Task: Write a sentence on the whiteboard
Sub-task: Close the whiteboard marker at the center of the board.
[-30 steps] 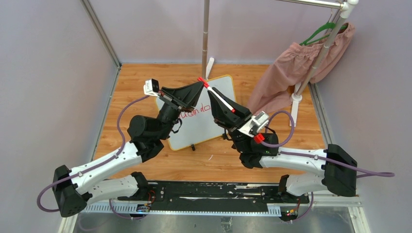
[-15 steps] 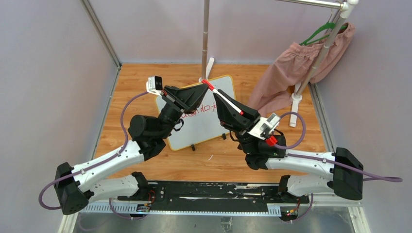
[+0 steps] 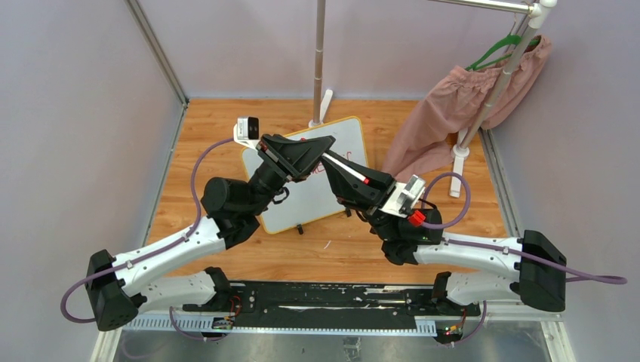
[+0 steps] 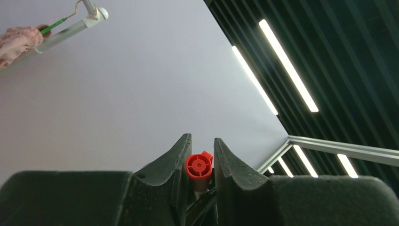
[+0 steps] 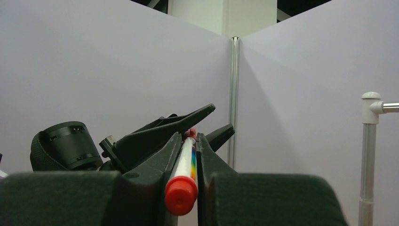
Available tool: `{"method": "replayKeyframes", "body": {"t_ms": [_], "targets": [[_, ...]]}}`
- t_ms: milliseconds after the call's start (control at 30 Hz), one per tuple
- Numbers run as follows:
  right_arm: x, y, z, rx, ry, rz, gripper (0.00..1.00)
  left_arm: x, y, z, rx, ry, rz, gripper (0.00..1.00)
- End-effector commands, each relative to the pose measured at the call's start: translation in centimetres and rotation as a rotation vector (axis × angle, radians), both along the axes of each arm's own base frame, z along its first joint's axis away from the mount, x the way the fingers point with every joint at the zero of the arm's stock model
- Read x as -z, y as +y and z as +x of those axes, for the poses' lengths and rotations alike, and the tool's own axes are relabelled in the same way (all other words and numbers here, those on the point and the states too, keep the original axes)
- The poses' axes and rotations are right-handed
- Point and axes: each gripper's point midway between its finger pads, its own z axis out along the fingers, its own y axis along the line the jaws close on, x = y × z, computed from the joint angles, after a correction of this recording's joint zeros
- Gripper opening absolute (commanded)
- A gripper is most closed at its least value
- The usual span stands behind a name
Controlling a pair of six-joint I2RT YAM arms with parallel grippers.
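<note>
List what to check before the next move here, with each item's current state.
1. Right gripper shut on the marker: ok.
2. Cap between the left gripper fingers: ok.
3. Left gripper firmly clamping the cap: cannot tell.
4. Cap fully seated on the marker: cannot tell, the fingers hide the join.
5. Marker off the whiteboard: ok, both grippers are held above it.
6. Sentence complete: cannot tell, the arms cover most of it.
</note>
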Motion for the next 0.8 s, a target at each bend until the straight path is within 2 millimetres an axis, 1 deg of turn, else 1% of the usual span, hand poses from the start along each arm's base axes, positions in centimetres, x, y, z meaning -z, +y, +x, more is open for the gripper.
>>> {"method": "replayKeyframes", "body": {"t_ms": [0,133,267,333,400,467,533,600,700,767], "targets": [[0.6,0.5,-0.6,-0.045,0.001,-0.024,0.0,-1.4,-0.1,-1.5,0.028,-0.065,-0.003,0.26],[0.8,0.4,-0.5,-0.044,0.01,-0.029,0.0,-1.6,0.2,-1.5,0.013,-0.072,-0.005,0.16],[1.4,0.2,-0.3,-0.045,0.039,-0.036,0.0,-1.3,0.4,-1.4,-0.014,-0.079,0.016,0.01],[1.6,0.2,-0.3,-0.053,0.053,-0.047,0.01,-1.0,0.5,-1.1,-0.036,-0.073,0.039,0.0],[2.0,0.2,-0.3,-0.061,0.066,-0.06,0.06,-0.8,0.6,-0.7,-0.066,-0.064,0.057,0.0],[2.3,0.3,-0.3,-0.067,0.08,-0.069,0.13,-0.6,0.6,-0.5,-0.079,-0.059,0.074,0.0],[2.4,0.1,-0.2,-0.065,0.093,-0.068,0.23,-0.4,0.5,-0.3,-0.087,-0.055,0.086,0.0],[2.4,-0.1,-0.1,-0.064,0.102,-0.063,0.29,-0.2,0.4,-0.2,-0.089,-0.048,0.091,0.0],[2.5,-0.2,-0.1,-0.068,0.111,-0.064,0.37,0.1,0.2,-0.1,-0.087,-0.042,0.094,0.0],[2.4,-0.2,-0.2,-0.073,0.114,-0.063,0.39,0.3,0.1,0.1,-0.088,-0.035,0.096,0.0]]}}
